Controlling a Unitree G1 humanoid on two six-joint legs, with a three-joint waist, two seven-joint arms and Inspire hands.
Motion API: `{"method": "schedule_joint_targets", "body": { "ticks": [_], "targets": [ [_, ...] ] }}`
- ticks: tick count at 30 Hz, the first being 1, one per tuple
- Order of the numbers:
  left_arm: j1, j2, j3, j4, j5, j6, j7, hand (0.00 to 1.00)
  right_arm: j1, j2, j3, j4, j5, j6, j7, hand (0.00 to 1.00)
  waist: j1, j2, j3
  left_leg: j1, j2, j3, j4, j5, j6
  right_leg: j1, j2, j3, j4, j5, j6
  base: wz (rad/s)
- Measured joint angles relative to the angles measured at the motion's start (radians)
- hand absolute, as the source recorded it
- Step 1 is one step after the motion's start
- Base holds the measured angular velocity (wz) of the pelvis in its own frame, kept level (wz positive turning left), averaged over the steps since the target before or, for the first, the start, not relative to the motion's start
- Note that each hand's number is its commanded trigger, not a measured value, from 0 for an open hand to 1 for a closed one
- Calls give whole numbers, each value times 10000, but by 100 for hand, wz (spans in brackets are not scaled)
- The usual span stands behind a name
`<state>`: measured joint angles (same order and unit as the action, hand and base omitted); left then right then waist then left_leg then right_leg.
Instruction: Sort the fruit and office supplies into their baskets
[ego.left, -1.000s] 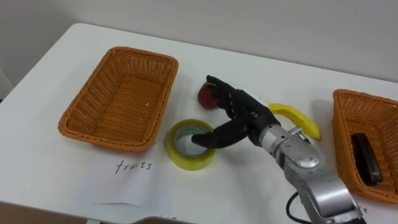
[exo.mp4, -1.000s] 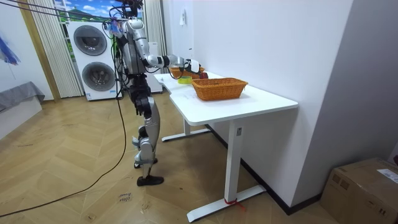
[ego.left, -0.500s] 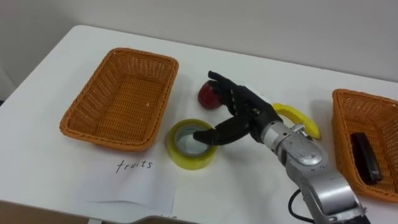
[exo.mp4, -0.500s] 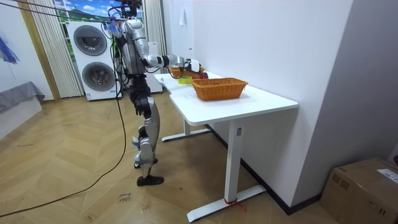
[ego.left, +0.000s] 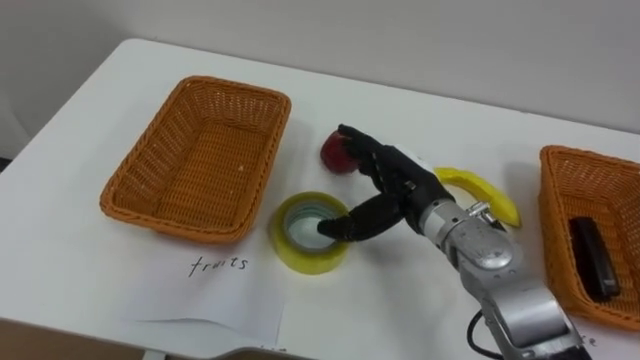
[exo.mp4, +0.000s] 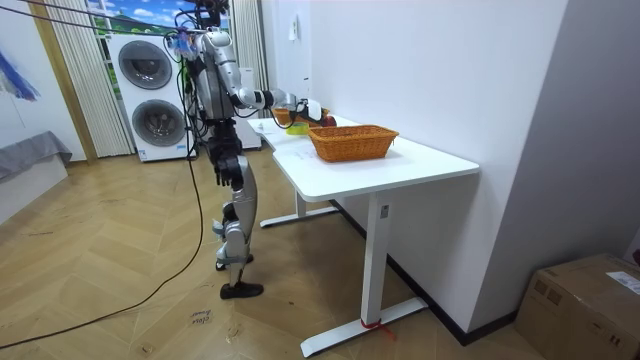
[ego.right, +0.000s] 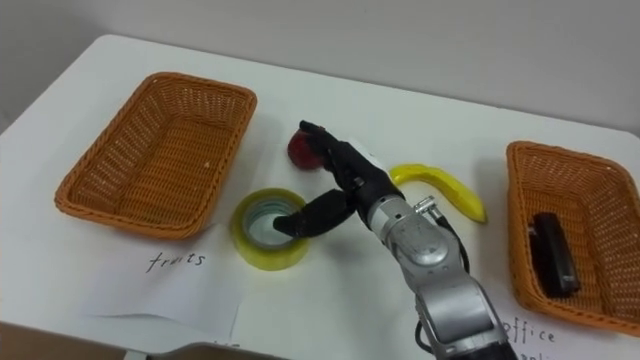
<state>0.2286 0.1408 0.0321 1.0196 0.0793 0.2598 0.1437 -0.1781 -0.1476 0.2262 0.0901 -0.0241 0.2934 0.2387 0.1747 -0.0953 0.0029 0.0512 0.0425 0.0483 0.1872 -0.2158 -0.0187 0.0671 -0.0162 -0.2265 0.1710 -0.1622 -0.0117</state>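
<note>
The robot is standing at the far end of the white desk (ego.left: 430, 115), in front of two stacked washing machines (exo.mp4: 150, 90) in the room view, and is reaching one arm out over the desk. From there the things beyond the near basket are too small to make out.

In the eye views, the left basket (ego.left: 150, 170) is lying empty, with a paper sheet (ego.left: 215, 295) carrying a handwritten word just in front of it. The right basket (ego.right: 522, 235) is sitting well apart at the desk's other side; the left eye view's edge is cutting it off. A dark stapler (ego.left: 592, 255) is lying inside it, its details hard to read.

The right hand (ego.left: 398, 185) is reaching in from the lower right, released rather than clenched. Its thumb (ego.left: 345, 226) is dipping into the hole of the yellow tape roll (ego.left: 298, 250), which is resting flat on the desk between the two baskets, near the left one. The fingers (ego.left: 362, 150) are stretching straight out past the roll and are partly hiding the red apple (ego.left: 333, 153) behind them; whether they are touching it cannot be told. The banana (ego.left: 492, 190) is lying on the desk just beyond the wrist, which is covering one end.
</note>
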Motion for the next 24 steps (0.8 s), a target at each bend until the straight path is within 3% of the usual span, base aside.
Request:
{"method": "schedule_joint_targets", "body": {
  "ticks": [8, 24],
  "targets": [
    [60, -111, -23, 0, 4, 161, -99, 0, 0, 12, 1, 176, -35, 131, -95, 0, 83, -40, 13, -18, 0, -13, 13, 0, 0, -1, -2, -15, 1, 0, 0, 0],
    [-20, -124, -56, 4, -29, 157, -163, 0, -2, 44, 207, 175, -830, 130, 48, 0, 205, -68, 23, -62, -12, -126, 44, 0, -1, 16, -23, -181, 1, -1, 2, 2]
  ]
}}
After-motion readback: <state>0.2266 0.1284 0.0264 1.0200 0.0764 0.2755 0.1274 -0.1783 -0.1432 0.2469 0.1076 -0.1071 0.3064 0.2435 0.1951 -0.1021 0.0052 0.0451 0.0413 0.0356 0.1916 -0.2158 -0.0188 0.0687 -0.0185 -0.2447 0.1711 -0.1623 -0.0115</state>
